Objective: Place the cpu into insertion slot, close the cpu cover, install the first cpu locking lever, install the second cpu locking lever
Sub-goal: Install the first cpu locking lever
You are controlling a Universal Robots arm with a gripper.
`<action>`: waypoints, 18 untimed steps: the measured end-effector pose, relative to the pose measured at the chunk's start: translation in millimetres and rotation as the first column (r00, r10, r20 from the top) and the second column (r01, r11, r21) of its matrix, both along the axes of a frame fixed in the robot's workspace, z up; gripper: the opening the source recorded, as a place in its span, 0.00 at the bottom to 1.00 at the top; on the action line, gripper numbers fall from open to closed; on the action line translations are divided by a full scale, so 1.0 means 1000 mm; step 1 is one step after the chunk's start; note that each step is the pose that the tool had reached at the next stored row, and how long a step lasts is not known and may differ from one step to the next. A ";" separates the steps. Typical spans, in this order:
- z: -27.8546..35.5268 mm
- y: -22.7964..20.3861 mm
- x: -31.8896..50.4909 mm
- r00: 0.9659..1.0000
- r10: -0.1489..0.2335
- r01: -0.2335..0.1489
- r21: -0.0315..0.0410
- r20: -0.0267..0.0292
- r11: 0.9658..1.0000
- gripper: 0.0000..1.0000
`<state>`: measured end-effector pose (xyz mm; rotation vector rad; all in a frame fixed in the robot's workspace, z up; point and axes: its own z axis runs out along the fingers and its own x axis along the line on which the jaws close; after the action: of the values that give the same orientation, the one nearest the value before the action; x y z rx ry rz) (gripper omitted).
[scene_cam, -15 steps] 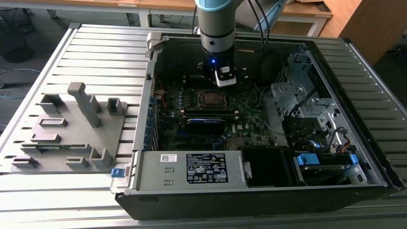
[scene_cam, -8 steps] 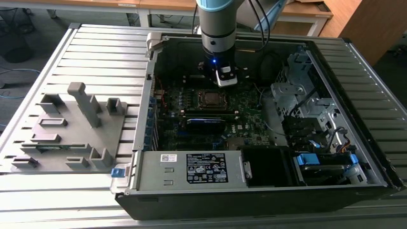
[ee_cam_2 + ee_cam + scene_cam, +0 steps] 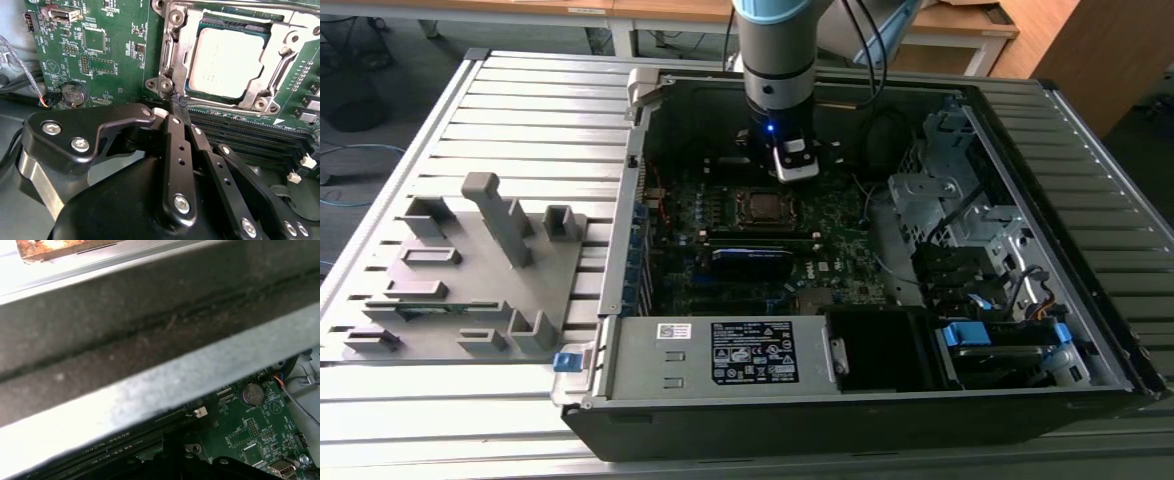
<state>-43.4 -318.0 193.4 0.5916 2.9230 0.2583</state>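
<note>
Gripper: black linkage fingers drawn together to a narrow tip, nothing held between them; tip pressed just beside the corner screw of the socket frame in the second wrist view, apparently at the end of a thin wire locking lever along the socket's side. Cpu: 1 pale grey square chip, seated flat in the insertion slot. Cpu cover: silver frame lying closed over the chip's edges, cut-out centre showing the chip. Judged stage: levers in hand; a clean result calls for the closed tip to push the lever low and sideways under its hook without scraping the green motherboard. Beyond: coin cell, memory slots. Exterior view: arm reaching down into the open computer case; grey fixture on the slatted bench.
</note>
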 end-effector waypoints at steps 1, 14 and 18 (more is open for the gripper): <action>0.0001 0.0002 0.0002 1.000 0.000 0.000 0.000 0.000 1.000 0.11; 0.0011 0.0007 0.0010 1.000 0.000 0.000 0.000 -0.004 1.000 0.11; 0.0001 0.0008 0.0013 1.000 0.000 0.000 -0.001 -0.004 1.000 0.11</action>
<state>-42.1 -317.2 193.5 0.5926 2.9266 0.2561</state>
